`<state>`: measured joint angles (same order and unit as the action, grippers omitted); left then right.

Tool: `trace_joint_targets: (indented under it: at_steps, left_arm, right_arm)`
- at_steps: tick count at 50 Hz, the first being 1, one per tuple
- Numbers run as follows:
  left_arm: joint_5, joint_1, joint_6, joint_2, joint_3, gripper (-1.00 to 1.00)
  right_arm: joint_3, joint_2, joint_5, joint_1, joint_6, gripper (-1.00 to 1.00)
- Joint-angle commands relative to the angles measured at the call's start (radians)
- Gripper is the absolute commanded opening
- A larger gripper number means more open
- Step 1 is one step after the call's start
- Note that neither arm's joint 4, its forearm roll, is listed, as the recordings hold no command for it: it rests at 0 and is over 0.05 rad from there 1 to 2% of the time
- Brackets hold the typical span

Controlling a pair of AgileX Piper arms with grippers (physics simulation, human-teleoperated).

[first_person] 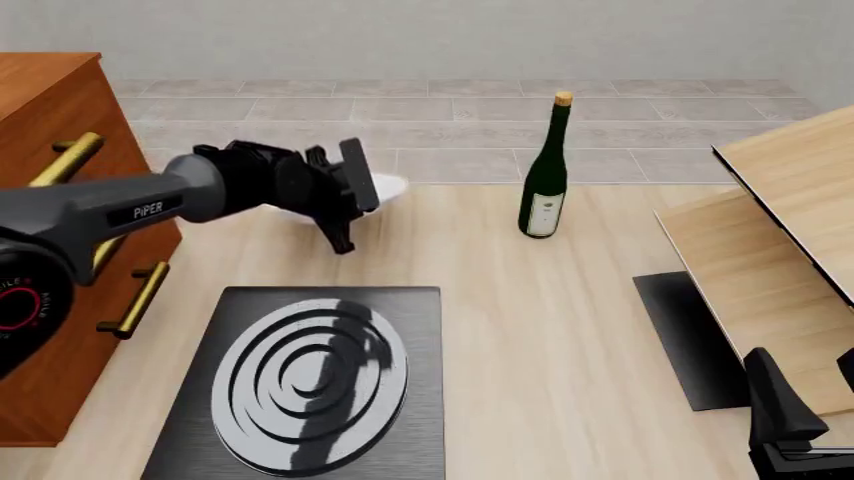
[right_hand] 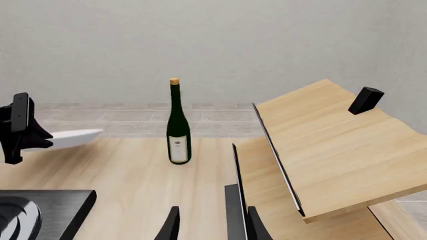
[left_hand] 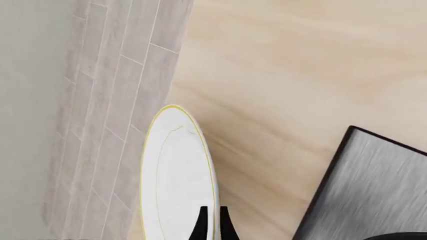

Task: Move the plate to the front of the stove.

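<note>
Right gripper (first_person: 801, 425) cropped at the near table edge, jaw state cannot be told, left gripper (first_person: 350, 195) on arm lettered "PiPER" clamping round white gold-rimmed plate (left_hand: 175, 170), held aloft beyond black square stove (first_person: 310, 385), plate mostly hidden in front view, green wine bottle (first_person: 545, 180) label unreadable.

Pale wood-grain worktop (first_person: 534, 320), black stove (first_person: 314, 385) with ringed silver burner flat on its near left part, dark green wine bottle (first_person: 545, 180) upright toward the far edge, thin black mat (first_person: 681, 335) at right
</note>
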<state>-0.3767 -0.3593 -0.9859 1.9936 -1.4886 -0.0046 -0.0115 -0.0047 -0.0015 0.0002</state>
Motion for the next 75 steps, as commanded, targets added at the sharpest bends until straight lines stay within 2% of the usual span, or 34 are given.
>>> trace_joint_targets:
  at_steps: [1,25,31,32,38,40,42,44,51,62,75]
  left_arm:
    - [0.015,-0.003,0.004,0.016,0.007,-1.00]
    - [0.014,-0.022,0.036,0.024,0.032,-1.00]
    - [0.003,0.000,0.036,0.030,0.004,-1.00]
    - [0.004,0.002,0.037,0.030,0.001,1.00]
    - [-0.021,-0.004,0.033,0.008,0.004,1.00]
    - [-0.039,-0.002,0.045,0.003,-0.023,1.00]
    - [-0.023,-0.002,0.020,-0.016,-0.001,1.00]
    - [-0.048,-0.007,0.035,-0.020,-0.026,1.00]
    - [-0.075,-0.023,0.037,-0.064,-0.027,1.00]
    - [-0.133,-0.091,0.099,-0.153,0.037,1.00]
    - [-0.126,-0.104,0.090,-0.239,0.097,1.00]
  right_arm:
    - [0.000,0.000,0.000,0.000,0.000,1.00]
    - [0.000,0.000,0.000,0.000,0.000,1.00]
    - [0.000,0.000,0.000,0.000,0.000,1.00]
    - [0.000,0.000,0.000,0.000,0.000,1.00]
    - [0.000,0.000,0.000,0.000,0.000,1.00]
    - [0.000,0.000,0.000,0.000,0.000,1.00]
    - [0.000,-0.001,0.000,0.000,0.000,1.00]
    - [0.000,0.000,0.000,0.000,0.000,1.00]
    - [0.000,0.000,0.000,0.000,0.000,1.00]
    - [0.000,0.000,0.000,0.000,0.000,1.00]
    - [0.000,0.000,0.000,0.000,0.000,1.00]
